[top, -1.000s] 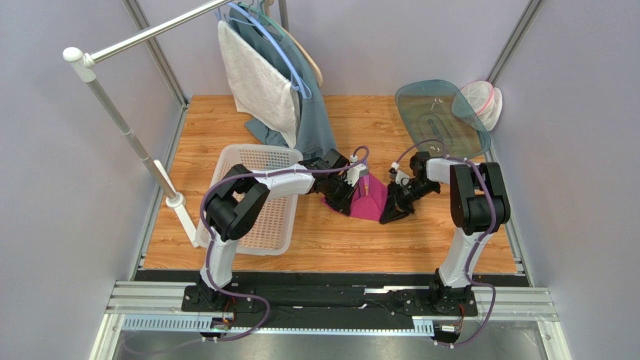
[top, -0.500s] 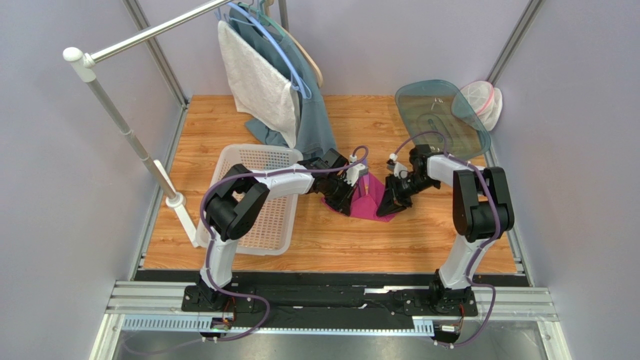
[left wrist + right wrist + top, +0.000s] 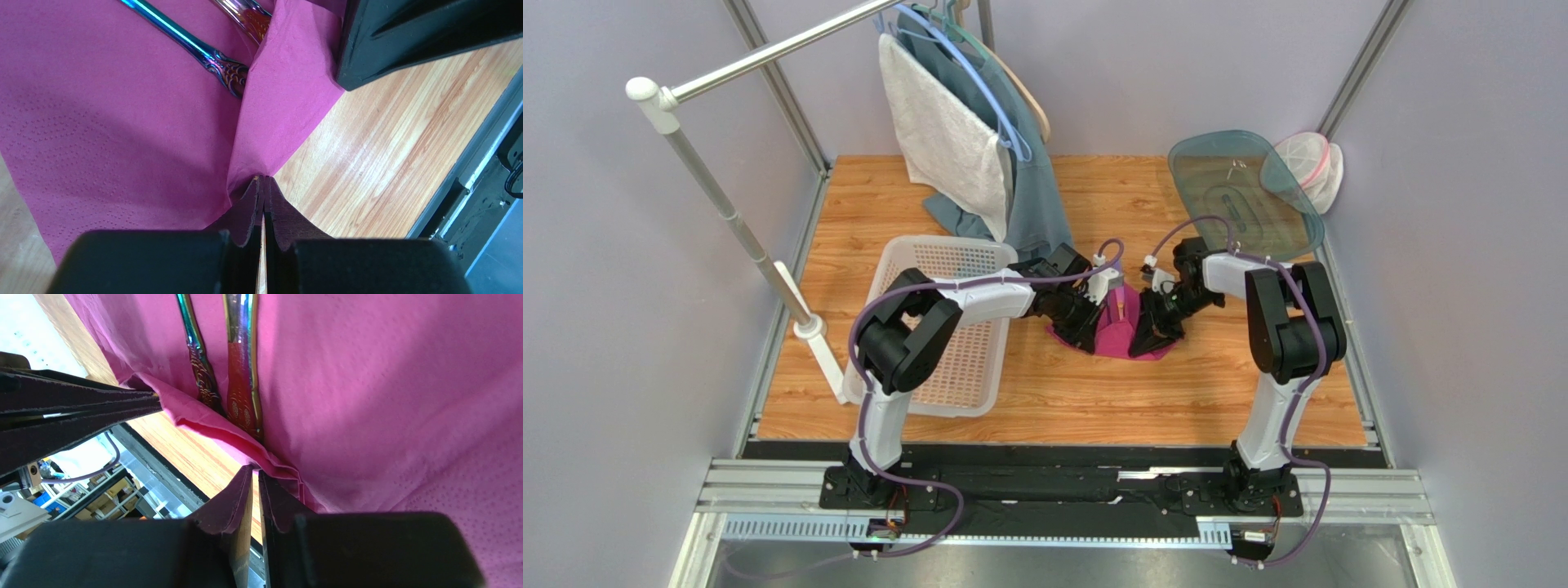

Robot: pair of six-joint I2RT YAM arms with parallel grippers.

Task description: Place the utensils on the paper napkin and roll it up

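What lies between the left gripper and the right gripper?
The paper napkin, with the utensils lying on it. The top view shows the napkin; both wrist views show the utensils too.

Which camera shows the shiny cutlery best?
The right wrist view: two utensils lie large and sharp on the napkin. The left wrist view cuts them off at its top edge; the top view barely shows them.

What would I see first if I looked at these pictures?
The bright pink paper napkin in the middle of the wooden table, pinched at its edges by the left hand and the right hand. Two shiny rainbow-tinted utensils lie side by side on it.
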